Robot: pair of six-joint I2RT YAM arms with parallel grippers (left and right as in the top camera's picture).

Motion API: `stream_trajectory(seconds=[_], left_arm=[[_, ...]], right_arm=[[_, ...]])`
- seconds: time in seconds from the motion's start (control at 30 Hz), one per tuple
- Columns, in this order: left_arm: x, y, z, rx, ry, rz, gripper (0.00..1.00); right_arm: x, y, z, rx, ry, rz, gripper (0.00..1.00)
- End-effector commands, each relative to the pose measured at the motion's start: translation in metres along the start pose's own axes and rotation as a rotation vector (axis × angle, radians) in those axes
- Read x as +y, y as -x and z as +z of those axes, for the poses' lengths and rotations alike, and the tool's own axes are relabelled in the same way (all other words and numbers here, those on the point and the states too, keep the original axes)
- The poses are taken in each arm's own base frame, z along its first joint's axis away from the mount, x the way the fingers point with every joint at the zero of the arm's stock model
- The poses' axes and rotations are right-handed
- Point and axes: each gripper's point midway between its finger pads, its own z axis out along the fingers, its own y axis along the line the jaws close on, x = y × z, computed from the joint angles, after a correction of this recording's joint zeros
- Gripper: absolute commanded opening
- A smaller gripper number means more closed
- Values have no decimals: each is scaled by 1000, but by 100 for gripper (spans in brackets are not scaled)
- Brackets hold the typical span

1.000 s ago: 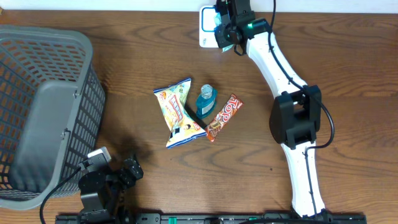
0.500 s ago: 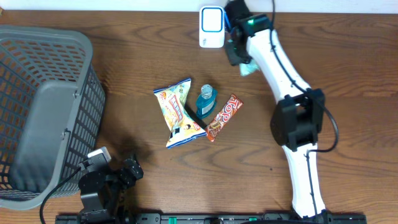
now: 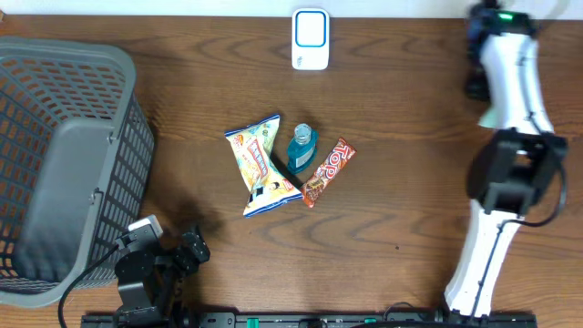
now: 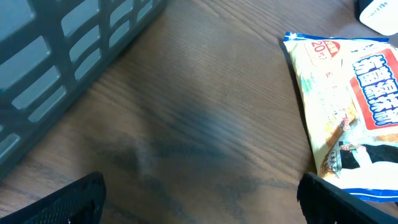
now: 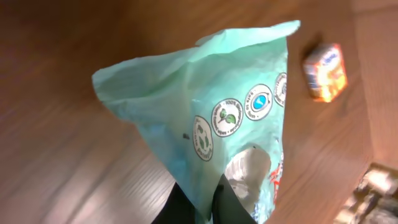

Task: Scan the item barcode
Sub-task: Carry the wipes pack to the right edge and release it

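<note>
The wooden table [image 3: 410, 200] carries a grey plastic basket [image 3: 68, 58] that fills its left side. The white right arm [image 3: 510, 82] reaches up along the right edge, well apart from everything else on the table. In the middle lie a yellow snack bag [image 3: 262, 164], a red chocolate bar [image 3: 328, 171] and, between them, a blue bottle [image 3: 301, 148], all close together. The white scanner [image 3: 311, 38] sits at the far edge, centre. The right gripper [image 5: 199, 208] is clamped on the lower end of a mint-green packet [image 5: 211, 118], which it holds up off the wood at the table's right side, far from the scanner. A small orange box [image 5: 324, 71] shows blurred behind the packet. The left gripper [image 4: 199, 202] sits low at the near left beside the basket, its jaws wide apart and empty.
</note>
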Motion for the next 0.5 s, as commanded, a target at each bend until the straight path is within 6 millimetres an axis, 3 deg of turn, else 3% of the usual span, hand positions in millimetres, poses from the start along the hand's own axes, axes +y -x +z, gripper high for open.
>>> stream_trajectory(seconds=[0.0,0.13,0.33,0.47], left_arm=[[0,4,-2,-14,3,9,98],[0,4,-2,-14,3,9,98],[0,3,-2,-13,3,8,98],[0,4,-2,-14,3,9,98]], right_arm=[[-58,12,24,1,-74,165,1],[-106,8,65,78,-77,266,1],[-128,-5,109,187,102,374,1],[-141,-15,122,222,101,407,1]])
